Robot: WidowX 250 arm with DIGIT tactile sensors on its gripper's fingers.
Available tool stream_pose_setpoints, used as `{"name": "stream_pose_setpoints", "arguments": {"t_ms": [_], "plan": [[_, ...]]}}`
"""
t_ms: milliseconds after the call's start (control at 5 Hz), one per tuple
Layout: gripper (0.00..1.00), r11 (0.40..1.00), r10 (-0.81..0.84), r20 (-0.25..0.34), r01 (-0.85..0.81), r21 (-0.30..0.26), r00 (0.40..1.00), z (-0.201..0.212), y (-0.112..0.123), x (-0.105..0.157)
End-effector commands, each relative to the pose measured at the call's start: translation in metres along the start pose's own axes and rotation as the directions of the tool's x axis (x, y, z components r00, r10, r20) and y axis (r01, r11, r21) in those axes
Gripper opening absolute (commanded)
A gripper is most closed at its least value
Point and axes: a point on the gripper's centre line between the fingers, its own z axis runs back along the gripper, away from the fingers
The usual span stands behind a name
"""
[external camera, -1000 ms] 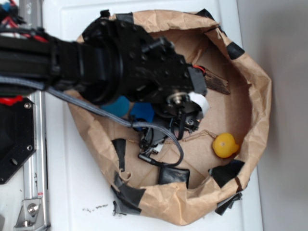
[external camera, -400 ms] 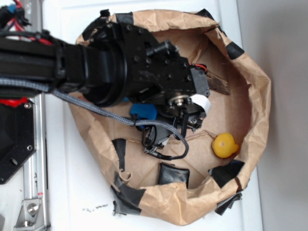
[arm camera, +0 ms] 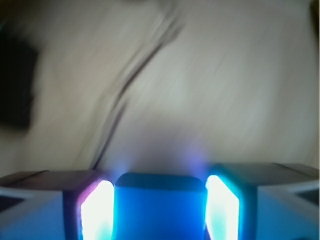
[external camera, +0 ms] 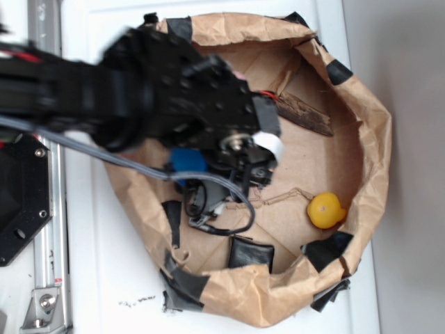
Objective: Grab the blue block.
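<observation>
The wrist view shows the claw (arm camera: 160, 210) pinching the blue block (arm camera: 160, 207) — a pale finger (arm camera: 97, 210) presses against each side of the slab, with no gap on either flank. Beyond it the brown paper floor is smeared by blur, with a dark crease line running across it.

From the exterior view, the black arm (external camera: 139, 90) reaches in from the left over a crumpled brown paper bag (external camera: 361, 90) patched with black tape, lying on a white worktop (external camera: 90, 278). The blue block (external camera: 188, 160) peeks out under the wrist, near the bag's left side, and whether it touches the paper cannot be told. A grey cable (external camera: 236, 209) loops below it. A yellow ball (external camera: 325, 210) sits well apart, near the right wall — and a dark wooden strip (external camera: 302, 115) lies toward the upper right.
</observation>
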Motion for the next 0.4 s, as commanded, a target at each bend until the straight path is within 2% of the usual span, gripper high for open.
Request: {"name": "stream_pose_setpoints", "arguments": {"t_ms": [0, 200], "plan": [[0.0, 0.96, 0.256, 0.214, -0.274, 0.06, 0.943, 0.112, -0.024, 0.048], [0.0, 0.967, 0.219, 0.237, -0.242, 0.074, 0.947, 0.134, -0.018, 0.054]]}}
